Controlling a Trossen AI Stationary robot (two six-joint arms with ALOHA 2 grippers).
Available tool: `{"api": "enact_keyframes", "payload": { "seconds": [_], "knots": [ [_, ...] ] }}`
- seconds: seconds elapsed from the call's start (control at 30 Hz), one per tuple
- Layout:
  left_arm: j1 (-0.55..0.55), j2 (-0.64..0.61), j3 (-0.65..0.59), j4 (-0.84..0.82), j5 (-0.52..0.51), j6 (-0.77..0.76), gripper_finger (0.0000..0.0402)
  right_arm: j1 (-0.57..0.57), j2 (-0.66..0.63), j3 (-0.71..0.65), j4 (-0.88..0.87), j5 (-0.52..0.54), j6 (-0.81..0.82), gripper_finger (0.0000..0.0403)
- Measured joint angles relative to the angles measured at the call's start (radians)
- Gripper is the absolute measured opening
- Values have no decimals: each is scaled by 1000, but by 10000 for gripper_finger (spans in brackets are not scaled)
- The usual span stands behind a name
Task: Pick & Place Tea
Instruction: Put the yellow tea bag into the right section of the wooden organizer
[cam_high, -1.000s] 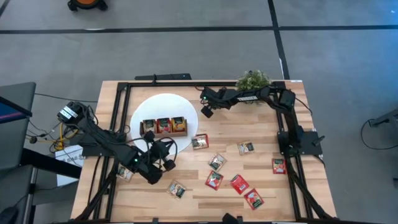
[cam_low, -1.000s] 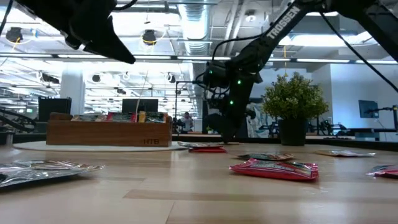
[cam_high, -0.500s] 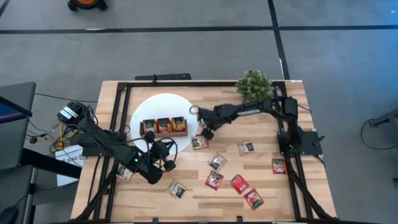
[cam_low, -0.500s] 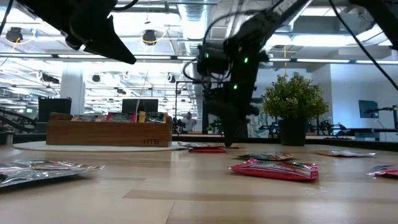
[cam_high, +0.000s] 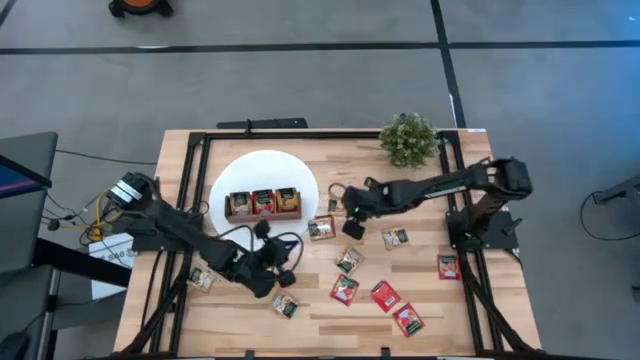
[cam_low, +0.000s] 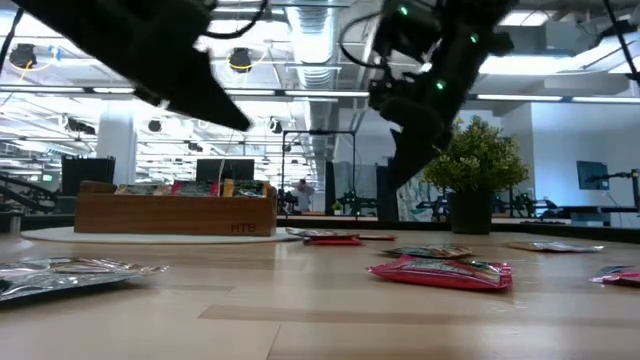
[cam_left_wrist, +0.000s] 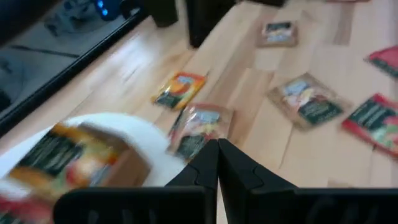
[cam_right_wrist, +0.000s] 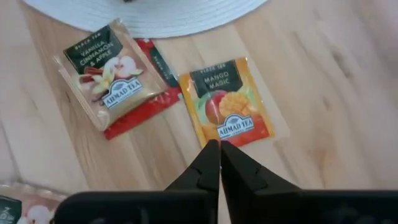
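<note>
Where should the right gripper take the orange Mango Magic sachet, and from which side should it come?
Probably from straight above, pinching across two opposite edges: the Mango Magic sachet lies flat on the wood, nothing raised. The red sachet lies close at one corner, so grip mid-edge. The right gripper is shut; open it first.

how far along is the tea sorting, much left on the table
Done: the wooden tray on the white disc already holds sachets in its compartments. In hand: nothing; the right gripper is shut and empty just over the mango sachet, and the left gripper is shut and empty near the disc. Left: about ten sachets loose on the table, among them a red sachet.
</note>
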Motion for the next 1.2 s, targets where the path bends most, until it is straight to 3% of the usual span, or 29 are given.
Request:
{"api": "enact_keyframes", "payload": {
  "seconds": [0.13,0.4,0.5,0.6,0.77,1.03,1.2],
  "knots": [
    [64,69,0,191,87,88,0,-97,-9,-75,163,-162,-4,54],
    [151,166,6,353,173,147,0,-242,122,-85,268,-312,-16,196],
    [156,178,3,354,193,148,0,-249,174,-76,278,-344,-30,234],
    [155,189,5,360,206,153,0,-227,194,-74,281,-328,-59,246],
    [155,192,5,370,230,158,0,-154,197,-74,252,-214,-70,215],
    [155,192,5,370,233,154,0,-61,195,-74,217,-168,-52,72],
    [155,182,5,364,220,120,0,5,131,-86,170,-37,-29,12]
  ]
}}
